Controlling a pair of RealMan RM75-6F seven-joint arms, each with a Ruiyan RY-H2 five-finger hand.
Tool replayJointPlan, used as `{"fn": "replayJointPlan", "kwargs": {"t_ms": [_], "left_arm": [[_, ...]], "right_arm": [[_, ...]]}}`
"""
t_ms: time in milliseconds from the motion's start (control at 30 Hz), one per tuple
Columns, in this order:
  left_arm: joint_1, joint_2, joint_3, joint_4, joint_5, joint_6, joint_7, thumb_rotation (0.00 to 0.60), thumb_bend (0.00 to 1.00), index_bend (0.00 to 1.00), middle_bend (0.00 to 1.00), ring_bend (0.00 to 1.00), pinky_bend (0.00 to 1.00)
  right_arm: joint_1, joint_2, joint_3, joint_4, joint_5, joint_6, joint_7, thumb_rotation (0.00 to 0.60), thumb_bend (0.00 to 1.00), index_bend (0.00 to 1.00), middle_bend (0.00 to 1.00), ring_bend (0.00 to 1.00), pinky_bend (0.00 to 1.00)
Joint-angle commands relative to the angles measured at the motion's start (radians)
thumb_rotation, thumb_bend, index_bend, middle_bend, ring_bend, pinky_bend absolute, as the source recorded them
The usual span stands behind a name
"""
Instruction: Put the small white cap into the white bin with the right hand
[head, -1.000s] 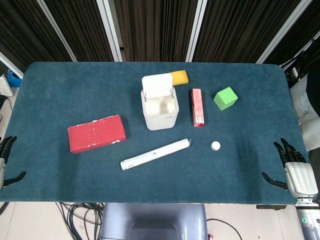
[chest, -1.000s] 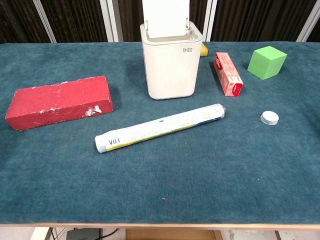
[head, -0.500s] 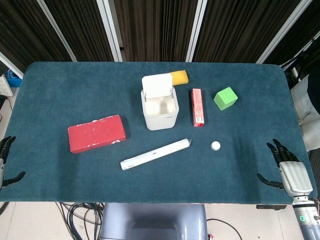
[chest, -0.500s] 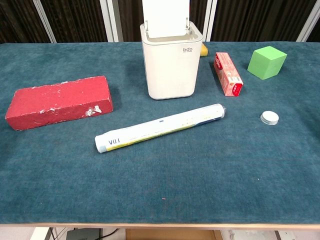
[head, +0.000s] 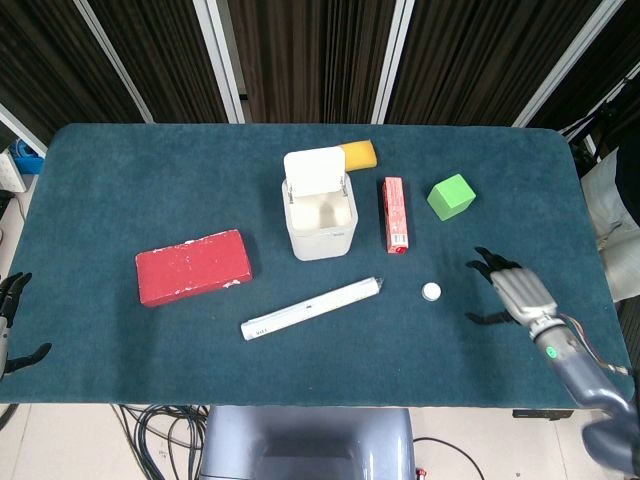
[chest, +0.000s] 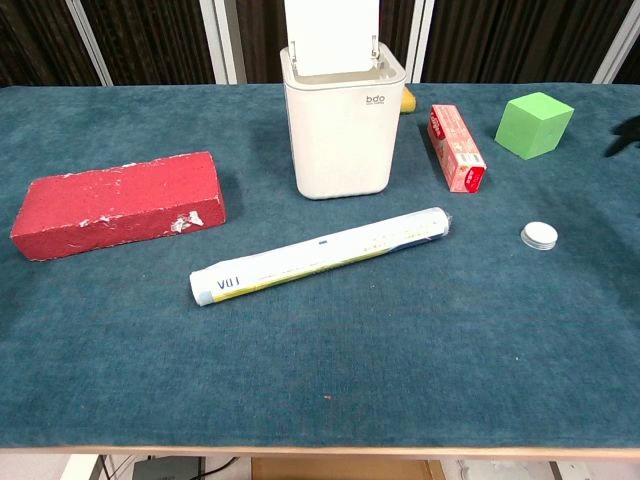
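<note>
The small white cap (head: 431, 291) (chest: 539, 236) lies on the blue tabletop, right of the rolled tube. The white bin (head: 320, 218) (chest: 338, 120) stands at the centre back with its lid tipped up. My right hand (head: 513, 287) hovers over the table a little to the right of the cap, fingers apart and holding nothing; only dark fingertips (chest: 627, 135) show at the chest view's right edge. My left hand (head: 12, 318) hangs off the table's left front corner, fingers spread and empty.
A red brick (head: 193, 266) lies left of the bin. A rolled white tube (head: 313, 307) lies in front of it. A red carton (head: 395, 214), a green cube (head: 451, 196) and a yellow sponge (head: 360, 153) lie to the right and behind.
My right hand has moved from the table's right front corner inward and forward over the tabletop, toward the cap. The left hand and all objects stayed put.
</note>
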Motion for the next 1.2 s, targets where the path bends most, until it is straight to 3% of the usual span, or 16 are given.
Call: {"fn": "replayJointPlan", "kwargs": {"t_ms": [33, 233, 533, 1200], "left_arm": [[-0.001, -0.001, 0.0, 0.001, -0.001, -0.002, 0.002, 0.6, 0.17, 0.12, 0.16, 0.02, 0.05], [-0.002, 0.0, -0.001, 0.0, -0.002, -0.004, 0.001, 0.6, 0.17, 0.12, 0.16, 0.02, 0.04], [-0.002, 0.003, 0.0, -0.001, -0.003, -0.007, -0.001, 0.6, 0.17, 0.12, 0.16, 0.02, 0.04], [0.001, -0.004, -0.003, -0.001, -0.008, 0.002, 0.018, 0.6, 0.17, 0.12, 0.16, 0.02, 0.04]], "right_arm": [[0.099, -0.078, 0.031, 0.096, 0.088, -0.14, -0.027, 0.6, 0.11, 0.2, 0.05, 0.11, 0.24], [0.156, -0.148, 0.031, 0.172, 0.152, -0.205, -0.072, 0.6, 0.11, 0.25, 0.05, 0.11, 0.24], [0.157, -0.193, 0.004, 0.21, 0.19, -0.191, -0.108, 0.6, 0.11, 0.31, 0.05, 0.11, 0.24], [0.132, -0.291, -0.028, 0.306, 0.136, -0.115, -0.057, 0.6, 0.11, 0.37, 0.05, 0.11, 0.24]]}}
